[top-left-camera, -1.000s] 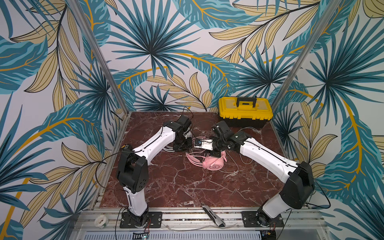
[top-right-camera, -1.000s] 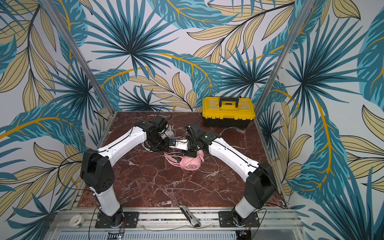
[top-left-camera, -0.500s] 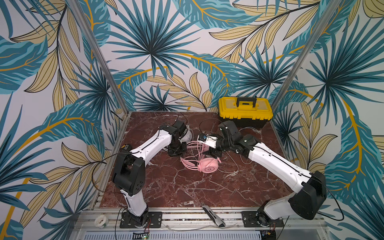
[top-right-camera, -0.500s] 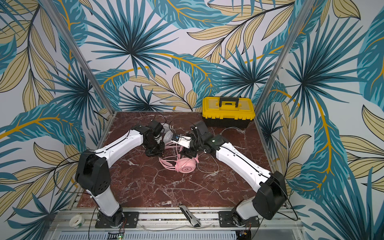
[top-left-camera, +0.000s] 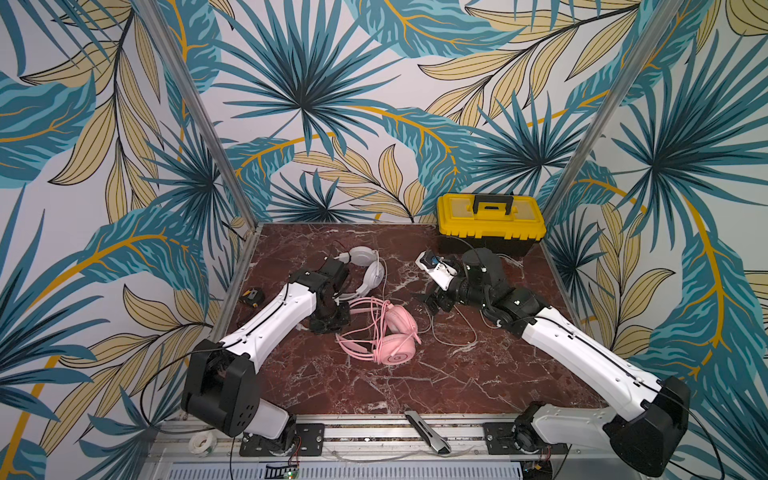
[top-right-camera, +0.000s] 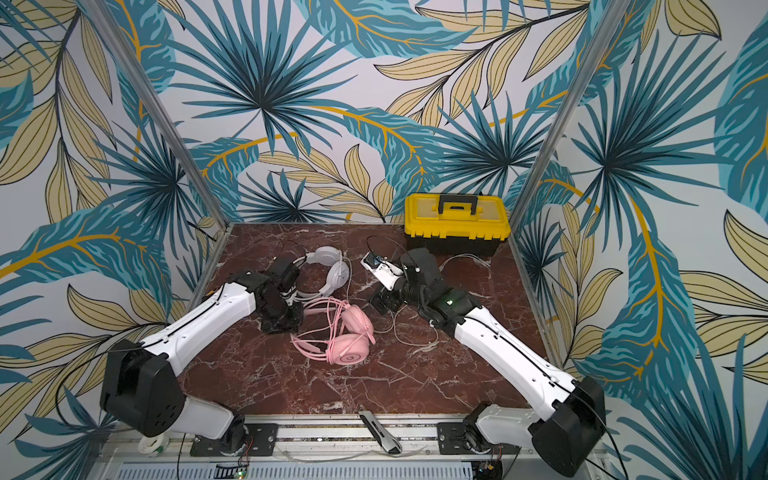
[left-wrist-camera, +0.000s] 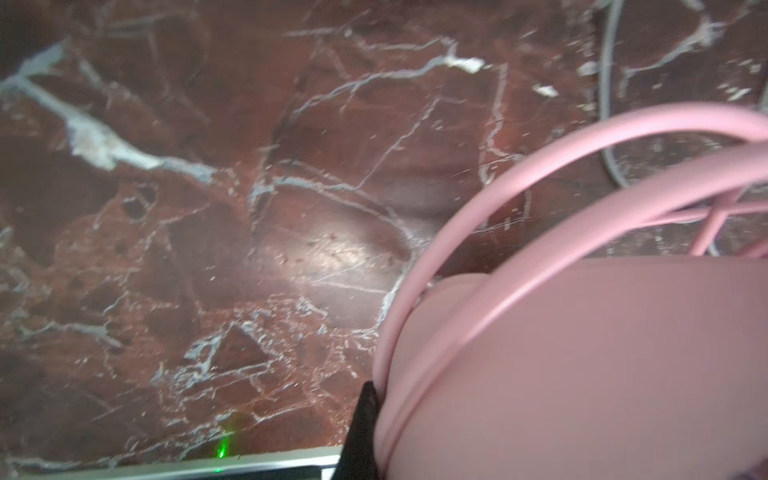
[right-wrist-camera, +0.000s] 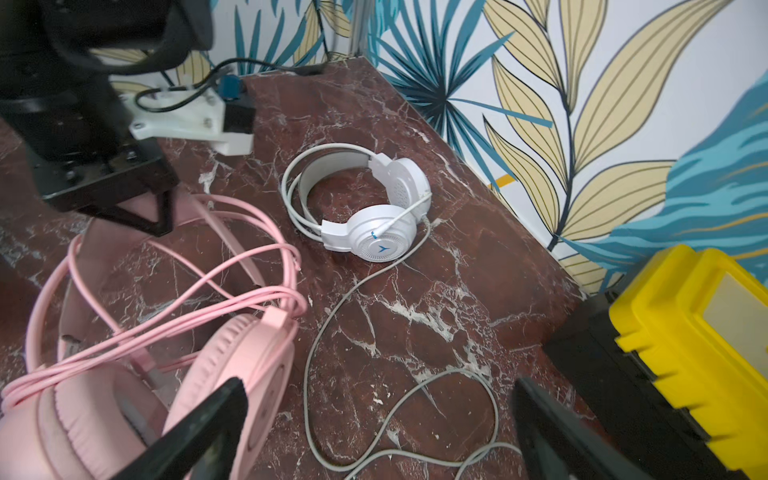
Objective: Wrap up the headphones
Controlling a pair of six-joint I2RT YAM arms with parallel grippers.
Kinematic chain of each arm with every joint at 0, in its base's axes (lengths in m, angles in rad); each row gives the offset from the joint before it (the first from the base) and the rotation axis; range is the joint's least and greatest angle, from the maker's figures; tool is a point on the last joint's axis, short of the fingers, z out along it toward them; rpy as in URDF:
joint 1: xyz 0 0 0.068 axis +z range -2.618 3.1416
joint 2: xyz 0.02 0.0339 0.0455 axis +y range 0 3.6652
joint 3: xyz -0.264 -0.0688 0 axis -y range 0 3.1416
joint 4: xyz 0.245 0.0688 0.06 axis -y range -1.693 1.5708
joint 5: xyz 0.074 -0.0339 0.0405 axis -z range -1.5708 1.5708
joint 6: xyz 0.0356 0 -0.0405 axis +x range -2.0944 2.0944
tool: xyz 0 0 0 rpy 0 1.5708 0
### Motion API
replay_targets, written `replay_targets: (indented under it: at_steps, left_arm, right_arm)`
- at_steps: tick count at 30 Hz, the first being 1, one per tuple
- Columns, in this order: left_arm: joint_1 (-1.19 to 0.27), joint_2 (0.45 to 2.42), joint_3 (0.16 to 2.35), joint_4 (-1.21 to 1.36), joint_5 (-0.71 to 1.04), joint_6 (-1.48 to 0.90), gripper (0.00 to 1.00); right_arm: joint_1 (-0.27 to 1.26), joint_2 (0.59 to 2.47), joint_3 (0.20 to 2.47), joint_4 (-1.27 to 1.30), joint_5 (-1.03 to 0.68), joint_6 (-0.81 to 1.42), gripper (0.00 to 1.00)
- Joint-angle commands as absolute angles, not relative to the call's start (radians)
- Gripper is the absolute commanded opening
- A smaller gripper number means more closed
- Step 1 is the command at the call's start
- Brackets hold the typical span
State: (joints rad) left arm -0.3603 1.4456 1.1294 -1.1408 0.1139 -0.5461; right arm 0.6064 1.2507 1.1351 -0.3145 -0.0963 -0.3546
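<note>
The pink headphones [top-left-camera: 395, 338] [top-right-camera: 348, 337] lie mid-table with their pink cable looped loosely over the headband and cups [right-wrist-camera: 232, 291]. My left gripper [top-left-camera: 332, 320] [top-right-camera: 284, 318] is shut on their headband. The band [left-wrist-camera: 582, 353] fills the left wrist view beside one black finger [left-wrist-camera: 363, 419]. The white headphones [top-left-camera: 368, 266] [top-right-camera: 334, 268] [right-wrist-camera: 374, 216] lie further back, and their grey cable [right-wrist-camera: 399, 399] trails across the marble. My right gripper [top-left-camera: 432, 301] [top-right-camera: 384, 301] [right-wrist-camera: 374, 419] hovers open over that cable, right of the pink cups, holding nothing.
A yellow and black toolbox [top-left-camera: 490, 224] [top-right-camera: 457, 220] [right-wrist-camera: 685, 332] stands at the back right, close to the right wrist. A small black and yellow object [top-left-camera: 253, 296] lies by the left edge. A grey tool [top-left-camera: 428, 432] and a tape roll [top-left-camera: 201, 442] rest on the front rail.
The right gripper has opened wide and drawn back to the right, away from the pink headphones. The pink headphones have shifted left and toward the front with the left gripper.
</note>
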Motion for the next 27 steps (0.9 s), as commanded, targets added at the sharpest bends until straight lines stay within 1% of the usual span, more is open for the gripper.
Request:
replay_targets:
  at_steps: [1, 4, 7, 11, 15, 19, 22, 27]
  left_arm:
    - [-0.303, 1.384, 1.102, -1.141, 0.106, -0.52, 0.0]
    - [-0.261, 1.381, 1.082, -1.139, 0.081, -0.486, 0.0]
    - [-0.235, 1.401, 1.059, -1.139, 0.014, -0.464, 0.0]
    - [-0.189, 1.41, 1.024, -1.092, 0.008, -0.457, 0.0]
    - [-0.141, 1.446, 1.02, -1.058, 0.026, -0.448, 0.0]
    - [-0.134, 1.52, 1.035, -1.044, 0.002, -0.426, 0.0]
    - [-0.131, 1.576, 1.044, -1.044, -0.015, -0.413, 0.0]
    - [-0.126, 1.615, 1.056, -1.045, -0.031, -0.392, 0.0]
  right_arm:
    - [0.595, 1.235, 1.111, -0.286, -0.042, -0.236, 1.0]
    - [0.591, 1.233, 1.096, -0.287, -0.031, -0.166, 1.0]
    - [0.586, 1.237, 1.078, -0.291, 0.026, -0.071, 1.0]
    - [0.578, 1.234, 1.034, -0.296, 0.05, 0.034, 1.0]
    - [0.576, 1.206, 0.947, -0.23, 0.087, 0.109, 1.0]
    - [0.576, 1.181, 0.877, -0.149, 0.089, 0.151, 1.0]
    - [0.575, 1.174, 0.856, -0.141, 0.092, 0.163, 1.0]
    - [0.576, 1.161, 0.836, -0.127, 0.091, 0.169, 1.0]
